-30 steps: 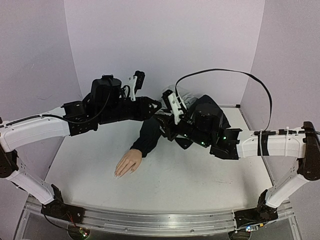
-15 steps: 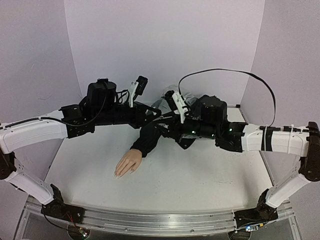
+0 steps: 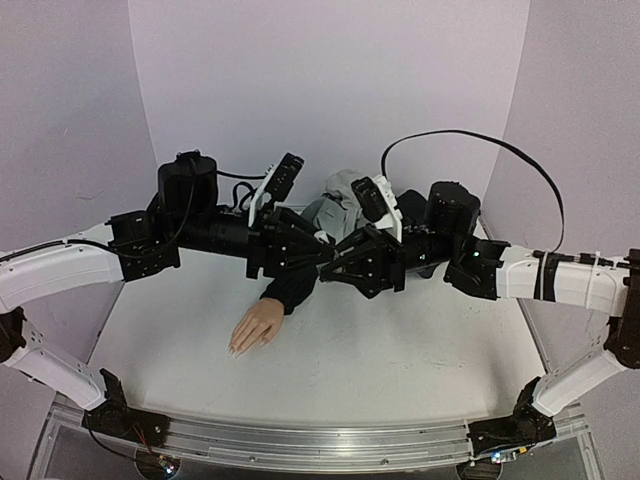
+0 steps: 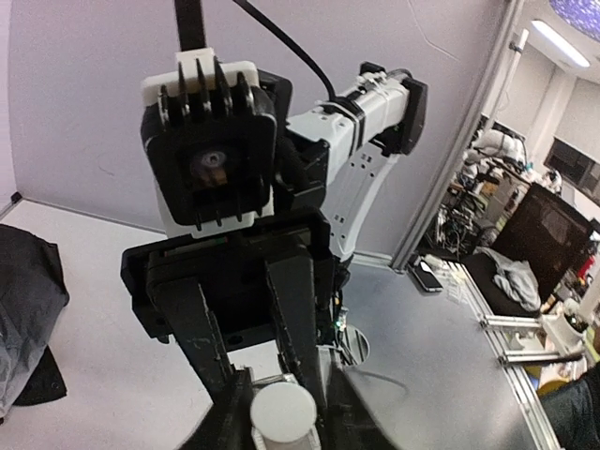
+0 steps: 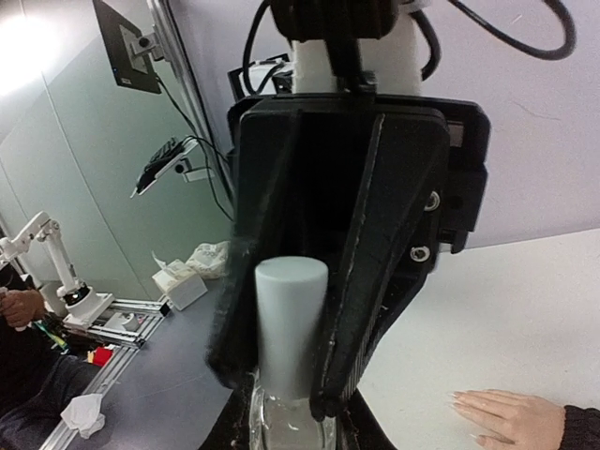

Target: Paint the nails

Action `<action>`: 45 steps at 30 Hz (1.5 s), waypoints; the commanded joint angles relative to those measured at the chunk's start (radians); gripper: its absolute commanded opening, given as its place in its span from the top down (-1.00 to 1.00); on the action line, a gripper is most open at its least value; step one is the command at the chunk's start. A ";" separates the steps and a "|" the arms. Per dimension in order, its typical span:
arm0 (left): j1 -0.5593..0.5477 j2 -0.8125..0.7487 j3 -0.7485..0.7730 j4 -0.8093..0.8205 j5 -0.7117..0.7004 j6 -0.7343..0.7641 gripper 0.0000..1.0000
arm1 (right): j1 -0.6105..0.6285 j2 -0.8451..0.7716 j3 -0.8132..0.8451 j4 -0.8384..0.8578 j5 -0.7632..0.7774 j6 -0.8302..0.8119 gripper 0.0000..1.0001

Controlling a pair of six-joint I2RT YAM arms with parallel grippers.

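Observation:
The flesh-coloured mannequin hand [image 3: 258,325] lies palm down on the white table, its dark sleeve [image 3: 295,282] running back under the arms. Its pale nails [image 3: 236,347] point to the near left; they also show in the right wrist view [image 5: 461,403]. My two grippers meet tip to tip above the sleeve. My left gripper [image 3: 322,252] [image 4: 281,417] is shut on the white cap [image 5: 291,319] [image 4: 281,411] of a small bottle. My right gripper [image 3: 340,262] [image 5: 291,431] is shut on the bottle's clear glass body [image 5: 289,429]. The bottle is hidden in the top view but for a bit of its white cap.
A grey bundle of cloth [image 3: 338,203] lies behind the grippers against the back wall. The sleeve's dark cloth [image 4: 28,300] spreads on the table [image 3: 400,350] below the grippers. The right arm's black cable [image 3: 470,135] loops above. Purple walls [image 3: 330,80] close the back and sides.
Both wrists have swung so that the grippers point straight at each other, and they have closed together above the sleeve. The hand has not moved.

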 commanded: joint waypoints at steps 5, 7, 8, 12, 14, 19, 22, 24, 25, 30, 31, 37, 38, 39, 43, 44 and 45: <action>0.014 -0.131 -0.081 -0.100 -0.372 -0.096 -0.52 | -0.019 -0.086 0.039 -0.115 0.427 -0.271 1.00; 0.014 -0.165 -0.099 -0.100 -0.419 -0.137 -0.70 | -0.018 -0.082 0.041 -0.134 0.546 -0.295 1.00; 0.014 -0.177 -0.104 -0.102 -0.439 -0.154 -0.75 | -0.017 -0.077 0.043 -0.142 0.591 -0.302 1.00; 0.013 -0.188 -0.096 -0.106 -0.534 -0.248 -0.85 | 0.017 -0.047 0.053 -0.152 0.780 -0.342 1.00; 0.014 -0.176 -0.081 -0.108 -0.596 -0.297 -0.84 | 0.047 -0.028 0.063 -0.153 0.878 -0.362 1.00; 0.014 -0.101 -0.003 -0.112 -0.677 -0.346 -0.71 | 0.120 0.018 0.093 -0.152 1.078 -0.394 1.00; 0.014 -0.047 0.056 -0.111 -0.663 -0.343 -0.63 | 0.144 0.045 0.110 -0.151 1.117 -0.395 1.00; 0.015 -0.023 0.081 -0.112 -0.666 -0.342 -0.55 | 0.154 0.055 0.119 -0.151 1.118 -0.398 1.00; 0.014 -0.014 0.087 -0.112 -0.671 -0.343 -0.50 | 0.159 0.057 0.121 -0.151 1.123 -0.398 1.00; 0.015 0.022 0.097 -0.112 -0.667 -0.365 -0.26 | 0.173 0.062 0.126 -0.150 1.125 -0.403 1.00; 0.015 0.024 0.096 -0.112 -0.670 -0.370 -0.22 | 0.175 0.063 0.126 -0.149 1.126 -0.404 1.00; 0.015 0.035 0.096 -0.113 -0.664 -0.376 0.10 | 0.185 0.060 0.130 -0.146 1.129 -0.406 1.00; 0.015 0.036 0.096 -0.113 -0.663 -0.376 0.15 | 0.186 0.060 0.131 -0.145 1.128 -0.406 1.00; 0.015 0.037 0.096 -0.113 -0.662 -0.375 0.20 | 0.188 0.060 0.132 -0.145 1.128 -0.406 1.00; 0.015 0.038 0.092 -0.114 -0.658 -0.371 0.44 | 0.191 0.055 0.134 -0.146 1.126 -0.404 1.00; 0.015 0.041 0.092 -0.116 -0.653 -0.370 0.48 | 0.191 0.054 0.135 -0.146 1.125 -0.402 1.00; 0.015 0.042 0.092 -0.116 -0.646 -0.369 0.54 | 0.191 0.053 0.136 -0.146 1.123 -0.398 1.00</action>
